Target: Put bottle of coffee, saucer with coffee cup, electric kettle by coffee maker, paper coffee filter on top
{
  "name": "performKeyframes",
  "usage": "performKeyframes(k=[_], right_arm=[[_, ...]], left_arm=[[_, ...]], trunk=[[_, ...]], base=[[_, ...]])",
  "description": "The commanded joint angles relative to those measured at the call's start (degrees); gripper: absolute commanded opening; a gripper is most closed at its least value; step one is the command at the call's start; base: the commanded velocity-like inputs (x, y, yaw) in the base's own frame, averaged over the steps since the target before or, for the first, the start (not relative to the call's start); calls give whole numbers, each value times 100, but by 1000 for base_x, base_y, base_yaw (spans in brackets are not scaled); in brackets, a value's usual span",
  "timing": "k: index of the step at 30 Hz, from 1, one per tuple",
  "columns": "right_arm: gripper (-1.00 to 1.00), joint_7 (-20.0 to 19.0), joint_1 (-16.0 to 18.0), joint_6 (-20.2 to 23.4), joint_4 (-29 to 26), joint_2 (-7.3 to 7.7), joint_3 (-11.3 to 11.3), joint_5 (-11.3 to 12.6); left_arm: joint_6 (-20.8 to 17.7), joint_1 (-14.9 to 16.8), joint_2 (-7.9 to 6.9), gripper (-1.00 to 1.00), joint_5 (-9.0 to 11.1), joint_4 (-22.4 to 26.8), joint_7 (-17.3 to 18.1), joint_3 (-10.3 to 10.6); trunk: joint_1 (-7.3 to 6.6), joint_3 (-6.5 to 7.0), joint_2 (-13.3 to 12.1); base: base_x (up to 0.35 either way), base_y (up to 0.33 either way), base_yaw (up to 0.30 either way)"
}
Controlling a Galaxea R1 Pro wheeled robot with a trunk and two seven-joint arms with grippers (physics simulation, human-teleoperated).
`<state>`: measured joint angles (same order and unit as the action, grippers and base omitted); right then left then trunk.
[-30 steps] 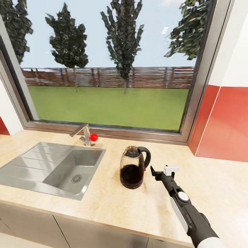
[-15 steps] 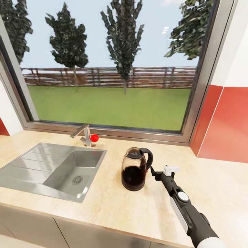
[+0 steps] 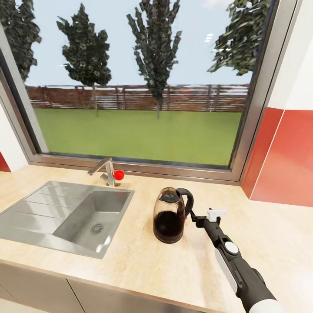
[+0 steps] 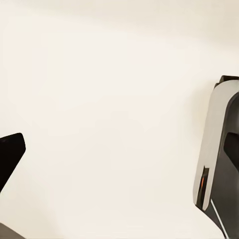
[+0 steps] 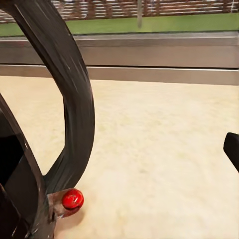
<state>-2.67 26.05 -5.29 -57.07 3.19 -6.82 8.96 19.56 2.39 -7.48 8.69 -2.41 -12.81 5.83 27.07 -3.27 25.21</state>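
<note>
The electric kettle (image 3: 170,215) stands upright on the kitchen countertop (image 3: 261,243), just right of the sink. It is smoky and see-through, with dark contents and a black loop handle (image 3: 188,202). My right gripper (image 3: 201,216) is open at the kettle's right side, its dark fingertip (image 3: 191,213) almost at the handle. In the right wrist view the handle (image 5: 74,99) looms very close, with a red button (image 5: 72,199) at its foot and one fingertip (image 5: 232,148) beside it. In the left wrist view one dark finger (image 4: 9,155) of my left gripper shows over a pale surface.
A steel sink (image 3: 74,215) with a tap (image 3: 105,170) and red knob (image 3: 118,174) is set in the worktop left of the kettle. A large window (image 3: 139,87) runs behind. A red wall panel (image 3: 282,161) closes the right side. Bare worktop lies right of my arm.
The head camera shifted slightly, so the whole scene slid a little right. The gap between my right gripper's fingertip and the kettle's handle has narrowed.
</note>
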Motion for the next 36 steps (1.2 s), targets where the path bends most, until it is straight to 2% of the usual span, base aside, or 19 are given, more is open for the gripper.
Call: performKeyframes(k=[1,36], right_arm=[[100,-15,6,-22,4,6,-11,61],[100,-14,6,-25,12,4,-13,53]], left_arm=[[40,9,1,100,54,-23,-2,50],[40,-53,-3,100,58,-23,-2,50]], trunk=[[3,-12,12],[3,-12,12]], base=[[2,0,0],[17,18,0]])
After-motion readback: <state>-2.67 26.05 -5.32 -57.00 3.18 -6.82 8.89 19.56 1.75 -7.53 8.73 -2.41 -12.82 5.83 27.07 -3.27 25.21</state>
